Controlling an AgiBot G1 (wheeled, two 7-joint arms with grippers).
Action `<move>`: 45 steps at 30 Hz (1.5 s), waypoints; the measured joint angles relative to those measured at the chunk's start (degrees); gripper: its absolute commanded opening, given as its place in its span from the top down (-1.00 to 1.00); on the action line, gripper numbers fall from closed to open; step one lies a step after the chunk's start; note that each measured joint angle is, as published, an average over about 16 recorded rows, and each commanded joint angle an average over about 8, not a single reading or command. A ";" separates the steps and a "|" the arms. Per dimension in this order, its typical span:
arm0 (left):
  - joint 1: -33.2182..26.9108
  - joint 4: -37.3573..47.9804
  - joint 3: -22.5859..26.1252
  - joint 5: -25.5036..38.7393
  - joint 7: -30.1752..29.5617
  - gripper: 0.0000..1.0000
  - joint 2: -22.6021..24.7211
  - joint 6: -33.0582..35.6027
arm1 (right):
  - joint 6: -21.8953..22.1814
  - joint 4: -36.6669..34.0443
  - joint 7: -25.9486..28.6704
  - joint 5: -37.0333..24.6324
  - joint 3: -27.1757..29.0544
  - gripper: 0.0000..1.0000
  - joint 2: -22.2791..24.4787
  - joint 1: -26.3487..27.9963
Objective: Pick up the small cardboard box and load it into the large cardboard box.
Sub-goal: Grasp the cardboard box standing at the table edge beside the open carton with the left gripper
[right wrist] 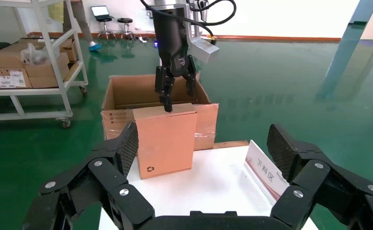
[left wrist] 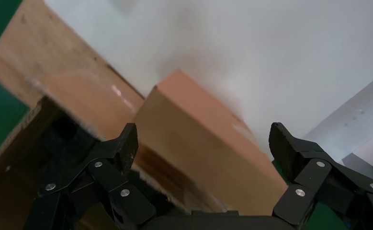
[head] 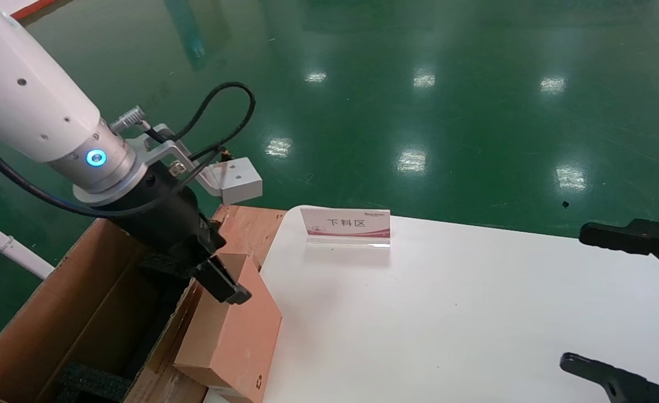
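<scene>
The small cardboard box (head: pixel 234 330) stands upright at the left edge of the white table (head: pixel 447 313), with a recycling mark near its lower corner. It also shows in the right wrist view (right wrist: pixel 165 141) and the left wrist view (left wrist: pixel 198 143). My left gripper (head: pixel 212 274) hangs at the box's top edge, open, with one finger on each side of the box and a gap to both. The large cardboard box (head: pixel 55 324) stands open just left of the table, with black foam inside. My right gripper (head: pixel 592 302) is open and empty over the table's right side.
A small sign (head: pixel 346 224) stands near the table's far edge. A reddish wooden board (head: pixel 251 229) lies between the carton and the table. In the right wrist view a wheeled shelf cart (right wrist: pixel 31 57) with boxes stands on the green floor beyond the carton.
</scene>
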 measured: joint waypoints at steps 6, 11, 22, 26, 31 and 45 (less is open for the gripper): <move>-3.73 -0.06 6.71 -2.20 -3.01 -1.00 0.60 -0.35 | 0.01 0.00 -0.01 0.02 -0.02 -1.00 0.01 0.01; -5.49 -0.10 11.01 -4.37 -4.40 -1.00 0.65 -0.86 | 0.02 0.00 -0.02 0.03 -0.04 -1.00 0.02 0.01; -6.61 -0.11 16.67 -7.09 -5.56 -1.00 0.34 -2.63 | 0.04 0.00 -0.04 0.06 -0.09 -1.00 0.04 0.02; -6.18 -0.10 17.69 -7.42 -5.58 -1.00 0.22 -3.54 | 0.05 0.00 -0.05 0.07 -0.10 -1.00 0.04 0.02; -5.14 -0.08 18.59 -7.50 -5.55 -1.00 0.06 -4.78 | 0.05 0.00 -0.06 0.08 -0.12 -1.00 0.05 0.03; -2.18 0.02 20.54 -5.71 -6.22 -1.00 0.06 -7.29 | 0.08 0.00 -0.09 0.12 -0.17 -1.00 0.07 0.03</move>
